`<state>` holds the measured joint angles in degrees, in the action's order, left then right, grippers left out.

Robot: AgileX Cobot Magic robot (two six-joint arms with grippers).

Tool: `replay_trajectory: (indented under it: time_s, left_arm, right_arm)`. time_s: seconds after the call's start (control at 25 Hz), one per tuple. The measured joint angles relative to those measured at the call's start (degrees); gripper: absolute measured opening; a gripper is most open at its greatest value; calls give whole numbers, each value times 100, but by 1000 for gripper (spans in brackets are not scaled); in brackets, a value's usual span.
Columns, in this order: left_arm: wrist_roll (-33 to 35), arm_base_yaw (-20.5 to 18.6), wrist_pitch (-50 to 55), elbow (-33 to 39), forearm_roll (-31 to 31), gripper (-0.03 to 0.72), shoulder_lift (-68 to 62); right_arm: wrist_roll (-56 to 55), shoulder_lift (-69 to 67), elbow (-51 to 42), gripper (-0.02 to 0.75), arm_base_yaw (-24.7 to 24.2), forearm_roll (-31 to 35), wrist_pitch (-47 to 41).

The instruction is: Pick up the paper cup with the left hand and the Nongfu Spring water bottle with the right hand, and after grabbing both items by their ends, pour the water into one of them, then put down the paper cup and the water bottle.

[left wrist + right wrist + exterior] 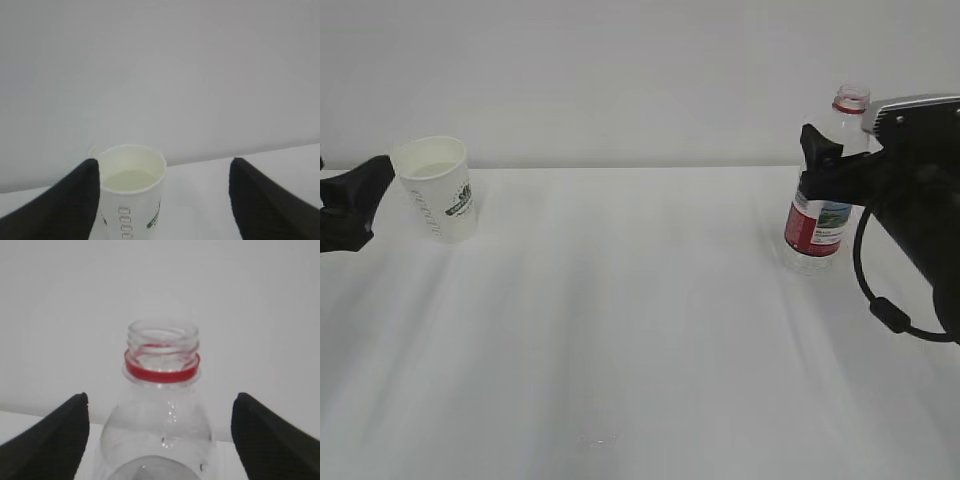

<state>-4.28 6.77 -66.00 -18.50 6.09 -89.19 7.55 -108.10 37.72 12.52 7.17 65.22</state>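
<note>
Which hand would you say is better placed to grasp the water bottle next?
The right hand: its open fingers already flank the uncapped water bottle on the right of the table. The left hand sits far off by the paper cup.

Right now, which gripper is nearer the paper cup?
Left. The left gripper is open beside the paper cup, one finger near its wall. The right gripper is across the table at the water bottle.

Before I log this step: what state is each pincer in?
Left pincer: open, paper cup beside one finger, not gripped.
Right pincer: open around the water bottle, not gripping.
</note>
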Motion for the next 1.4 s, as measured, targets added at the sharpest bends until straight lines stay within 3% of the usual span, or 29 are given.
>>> replay_trajectory:
  time_s: [0.32,0.76,1.4]
  left_arm:
    - [184,0,741,9,0,587,768]
    - [241,0,2616,22,118,587,2655]
    - [249,0,5892,73,157,580,5998]
  right_arm:
    - [12,769,-827,670,0,22,4]
    - [10,1913,-1924,661,0,-37,-140]
    - [-24,3809,-2040,631,0,-57,-2090]
